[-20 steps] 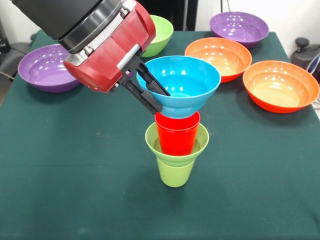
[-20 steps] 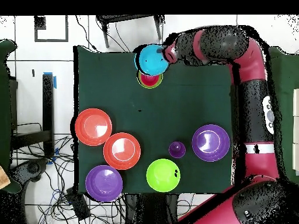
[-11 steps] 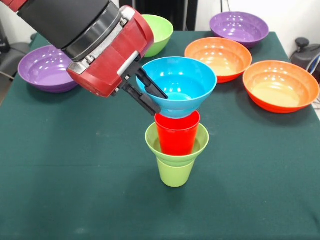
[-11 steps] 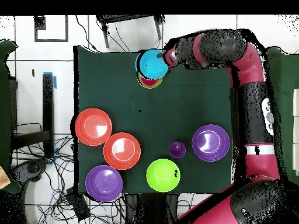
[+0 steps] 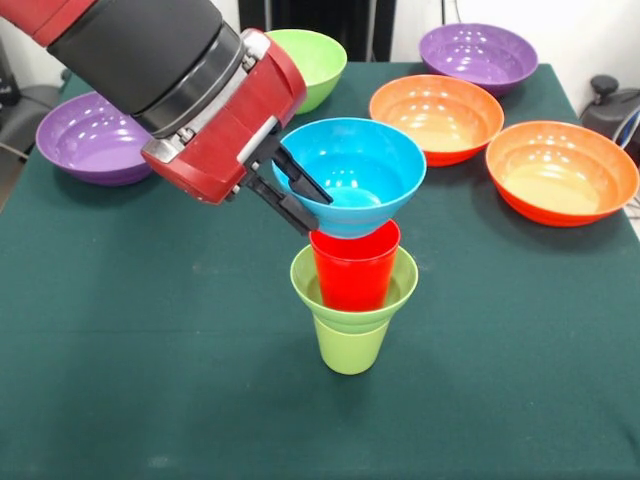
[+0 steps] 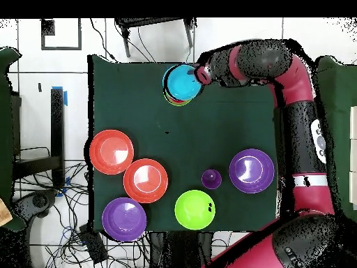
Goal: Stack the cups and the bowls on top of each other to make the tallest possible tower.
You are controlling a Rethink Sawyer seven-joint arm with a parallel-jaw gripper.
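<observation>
The tower stands at the table's middle in the front view: a lime-green cup, a small lime-green bowl in it, then a red cup. A small blue bowl hangs tilted just above the red cup's mouth. My gripper is shut on the blue bowl's left rim, one finger inside and one outside. From overhead, the blue bowl covers the stack, with the gripper at its right edge. The purple cup stands alone; the arm hides it in the front view.
Around the far side lie a wide purple bowl, a medium lime-green bowl, two orange bowls and a second purple bowl. The arm leans in from the upper left.
The gripper and the blue bowl have shifted slightly left and the wrist has dropped a little; the bowl now hangs more squarely over the red cup. The rest of the stack has not moved.
</observation>
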